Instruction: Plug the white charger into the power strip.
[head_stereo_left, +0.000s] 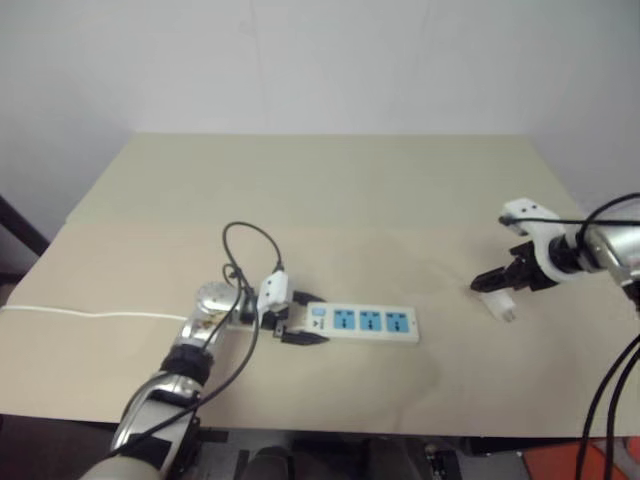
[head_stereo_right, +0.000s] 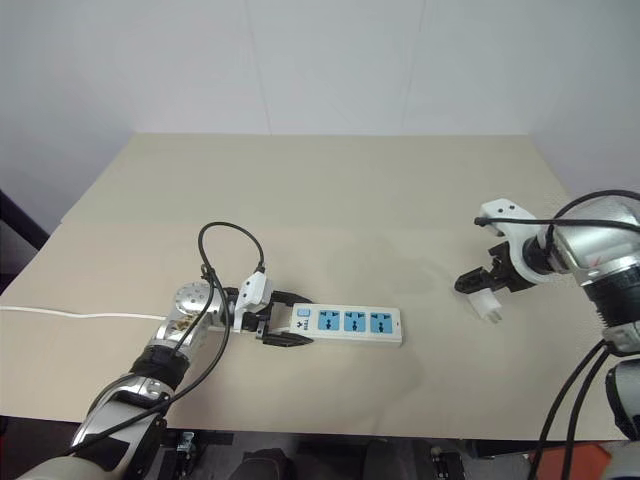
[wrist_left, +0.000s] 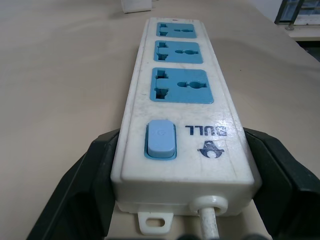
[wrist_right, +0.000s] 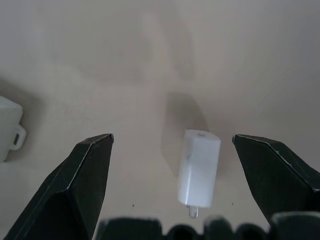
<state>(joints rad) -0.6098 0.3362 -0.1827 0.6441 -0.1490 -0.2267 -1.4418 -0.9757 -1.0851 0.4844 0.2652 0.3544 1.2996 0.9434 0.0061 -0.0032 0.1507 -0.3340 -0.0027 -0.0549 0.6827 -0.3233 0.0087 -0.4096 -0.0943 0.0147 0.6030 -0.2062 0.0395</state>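
Two grippers share the job: the left gripper (head_stereo_right: 282, 324) clamps the power strip's (head_stereo_right: 345, 323) switch end, steadying it, while the right gripper (wrist_right: 172, 165), fingers apart, straddles the white charger (wrist_right: 199, 167) lying far right.

Looked like robotics lab or test room, not home. Plain beige table (head_stereo_left: 330, 190) filled middle of frame, bare white wall (head_stereo_left: 320, 60) across top, no decoration. On table sat staged props: power strip (head_stereo_left: 365, 323) at lower centre, white charger (head_stereo_left: 503, 305) at right. Black cables (head_stereo_left: 610, 400) hung loose at lower right edge. Orange-red object (head_stereo_left: 560, 462) at bottom right corner, too cropped to identify. Dark floor strip at left edge.
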